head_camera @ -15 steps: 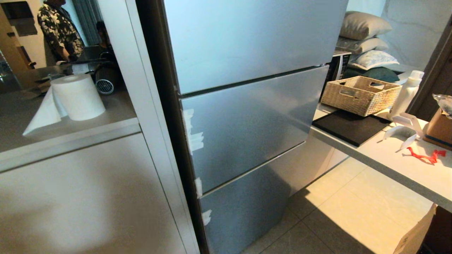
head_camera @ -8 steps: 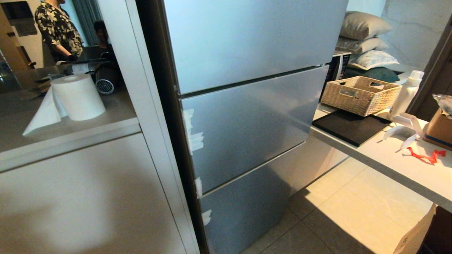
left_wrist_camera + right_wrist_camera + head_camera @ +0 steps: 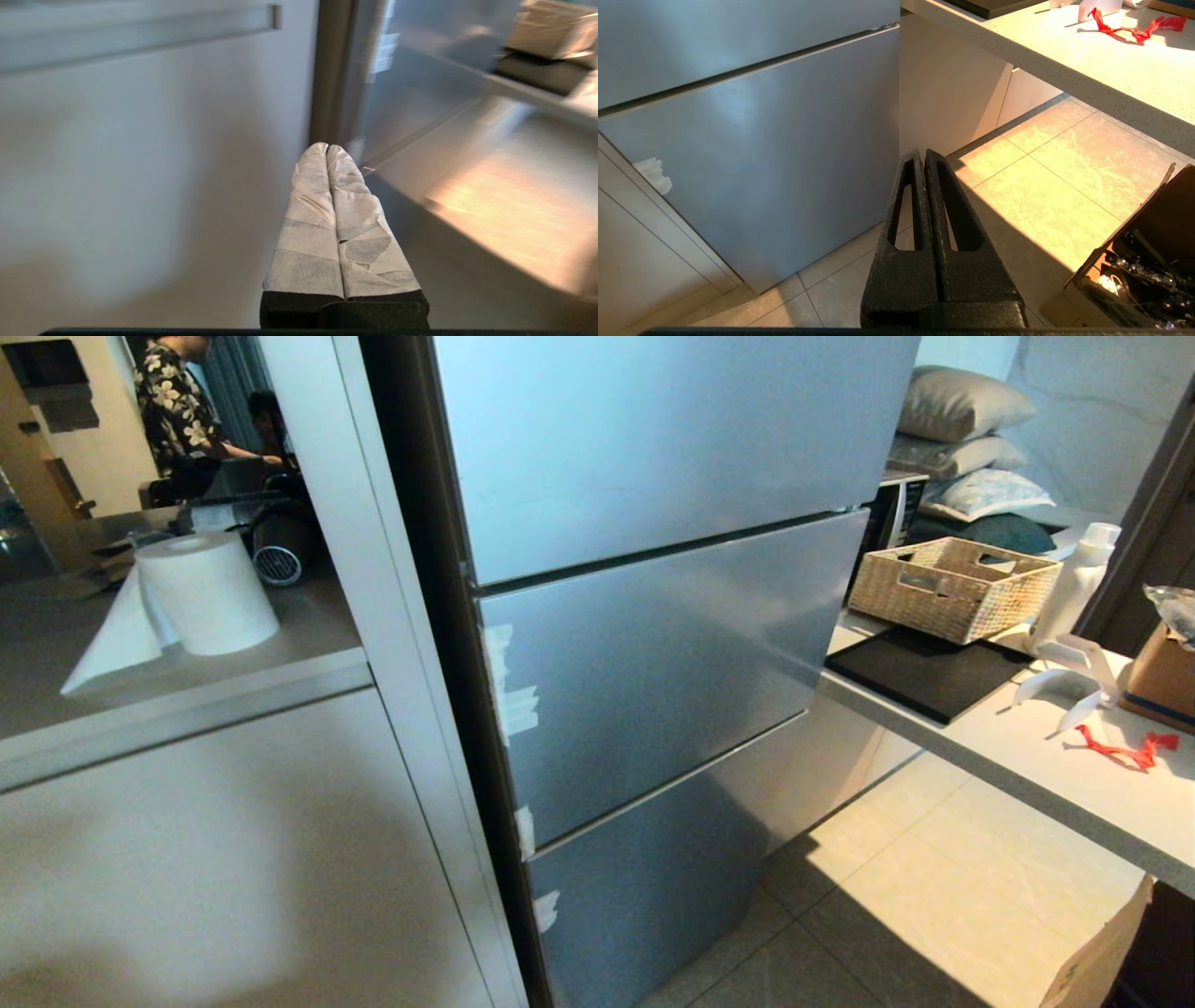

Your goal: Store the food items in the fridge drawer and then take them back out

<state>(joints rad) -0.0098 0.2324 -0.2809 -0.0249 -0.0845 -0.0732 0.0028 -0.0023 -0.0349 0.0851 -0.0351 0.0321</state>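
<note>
Silver-blue fridge faces left end effector.

fridge centre | paper roll left | basket right, on counter

Fridge: we saw every door front shut flush, leaving no way in.
Left side: the white cabinet stood close to the fridge, with a narrow gap between them.
Right side: the table edge jutted out near the fridge, narrowing the approach.
Table top: a wicker basket, bottle and red ribbon crowded it.
Floor: we found open tiles before the fridge; a cardboard box blocked the near right corner.
</note>
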